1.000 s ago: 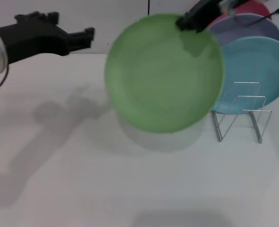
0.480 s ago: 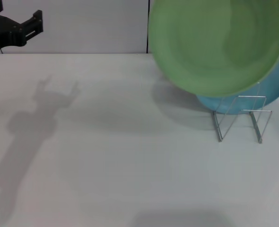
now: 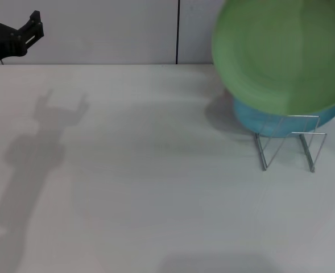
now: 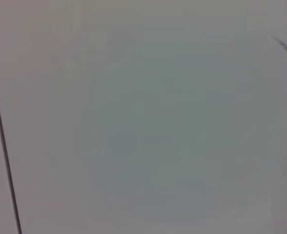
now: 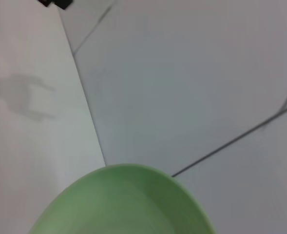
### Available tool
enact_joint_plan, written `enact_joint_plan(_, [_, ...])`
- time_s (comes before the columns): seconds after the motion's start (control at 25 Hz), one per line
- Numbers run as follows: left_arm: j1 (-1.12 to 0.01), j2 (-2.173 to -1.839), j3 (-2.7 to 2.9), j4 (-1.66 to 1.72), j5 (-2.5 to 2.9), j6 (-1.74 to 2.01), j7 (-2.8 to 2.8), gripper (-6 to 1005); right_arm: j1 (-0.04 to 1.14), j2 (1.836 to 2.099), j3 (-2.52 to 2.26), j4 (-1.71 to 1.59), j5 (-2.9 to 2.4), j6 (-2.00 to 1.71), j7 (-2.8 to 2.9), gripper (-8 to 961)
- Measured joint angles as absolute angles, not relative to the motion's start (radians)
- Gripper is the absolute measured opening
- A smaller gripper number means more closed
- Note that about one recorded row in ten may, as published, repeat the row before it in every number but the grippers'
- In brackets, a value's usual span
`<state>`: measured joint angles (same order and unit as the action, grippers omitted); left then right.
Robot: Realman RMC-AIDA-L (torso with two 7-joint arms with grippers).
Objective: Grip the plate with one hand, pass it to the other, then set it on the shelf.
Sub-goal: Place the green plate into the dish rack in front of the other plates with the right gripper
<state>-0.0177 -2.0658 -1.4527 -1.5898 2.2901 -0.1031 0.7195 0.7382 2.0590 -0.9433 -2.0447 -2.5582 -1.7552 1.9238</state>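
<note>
The light green plate (image 3: 281,54) hangs in the air at the far right of the head view, tilted with its face toward me, just above the silver wire shelf (image 3: 289,142). It covers most of the light blue plate (image 3: 258,122) standing in the shelf. The green plate's rim also fills the lower edge of the right wrist view (image 5: 128,204). My right gripper holds the plate but is itself out of frame. My left gripper (image 3: 11,16) is open and empty, raised at the far left, well away from the plate.
The white table (image 3: 156,187) stretches in front of the shelf, with the left arm's shadow (image 3: 36,148) on its left side. A grey wall with a dark vertical seam (image 3: 177,31) stands behind. The left wrist view shows only blank wall.
The green plate has moved right and upward, from the table's middle to above the shelf, hiding the lavender plate. The left gripper has drawn back to the far left.
</note>
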Motion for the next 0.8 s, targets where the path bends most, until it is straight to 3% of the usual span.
enact_joint_plan(0.28, [-0.024, -2.068, -1.395, -1.539, 2.288, -0.006, 0.705, 866, 0.658, 2.061, -0.934, -1.995, -2.468, -1.687, 1.707, 42])
enact_joint_plan(0.8, [-0.02, -2.065, -1.333, -1.5, 2.287, 0.068, 0.682, 866, 0.643, 2.051, -0.932, -1.917, -2.444, -1.682, 1.575, 48])
